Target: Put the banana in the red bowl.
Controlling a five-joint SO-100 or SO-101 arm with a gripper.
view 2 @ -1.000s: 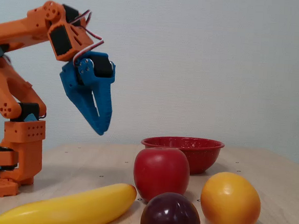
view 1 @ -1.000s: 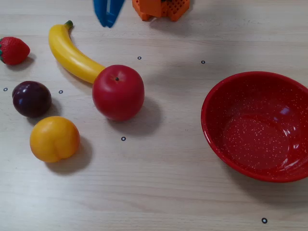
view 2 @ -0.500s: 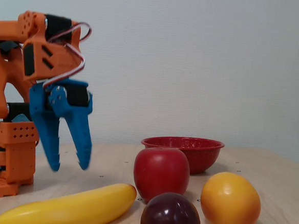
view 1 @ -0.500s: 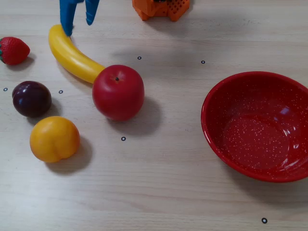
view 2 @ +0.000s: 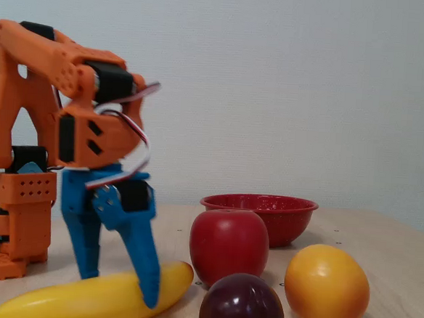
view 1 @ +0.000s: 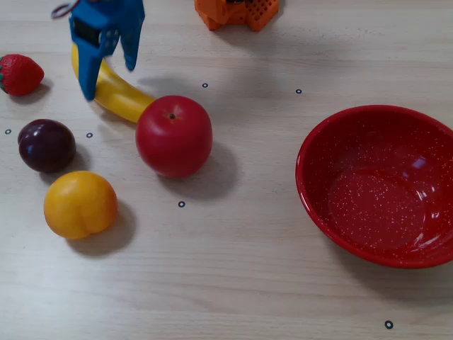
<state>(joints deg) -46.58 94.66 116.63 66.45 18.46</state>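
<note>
Two blue fingers of the claw [view 1: 108, 80] point steeply down, spread wide astride the banana [view 1: 120, 98], which lies on the counter [view 1: 241, 269] against the apple [view 1: 173, 135].

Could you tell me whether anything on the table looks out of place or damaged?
Nothing stands out. The banana lies flat against the apple, the red bowl sits upright and empty, and the open gripper straddles the banana.
</note>
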